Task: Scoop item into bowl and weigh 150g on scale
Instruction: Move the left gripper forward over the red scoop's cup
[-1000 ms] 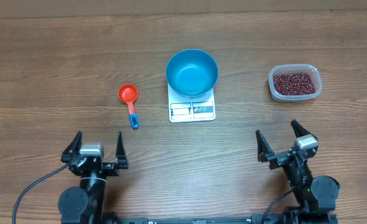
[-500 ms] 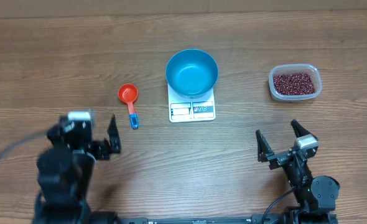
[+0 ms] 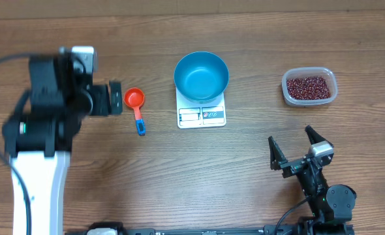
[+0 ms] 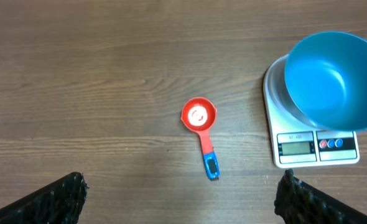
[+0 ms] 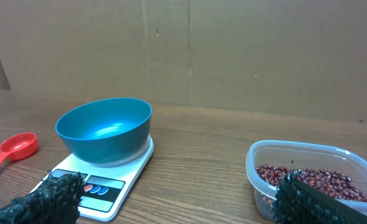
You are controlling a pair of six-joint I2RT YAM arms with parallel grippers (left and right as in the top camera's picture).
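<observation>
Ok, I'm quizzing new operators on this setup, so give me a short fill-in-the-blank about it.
The bowl on the scale is ____ inside.
The tub of beans sits on the robot's ____ side.
The scoop has a red cup and a ____ handle end.
Both the left gripper and the right gripper are ____.
Missing: empty; right; blue; open.

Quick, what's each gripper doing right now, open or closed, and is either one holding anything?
Left gripper: open, holding nothing.
Right gripper: open, holding nothing.
</observation>
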